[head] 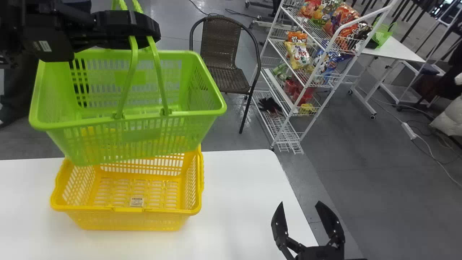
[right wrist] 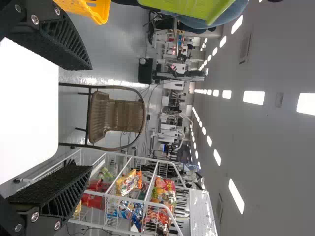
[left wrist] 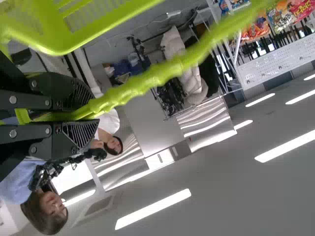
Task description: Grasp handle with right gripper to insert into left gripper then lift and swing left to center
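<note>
My left gripper (head: 139, 29) is at the upper left of the head view, shut on the handles (head: 130, 72) of the green basket (head: 137, 135). That basket hangs tilted above and behind the yellow basket. In the left wrist view the left gripper (left wrist: 81, 117) holds a green handle (left wrist: 142, 83) between its fingers. Over the table's right edge my right gripper (head: 302, 216) stands open with nothing in it; in the right wrist view the right gripper (right wrist: 78, 118) has its fingers wide apart.
A yellow basket (head: 126, 218) stands on the white table (head: 238, 202), under the green one. Behind the table are a brown chair (head: 222, 54) and a white wire rack (head: 306, 83) with snack bags. Farther right stands a white side table (head: 397, 48).
</note>
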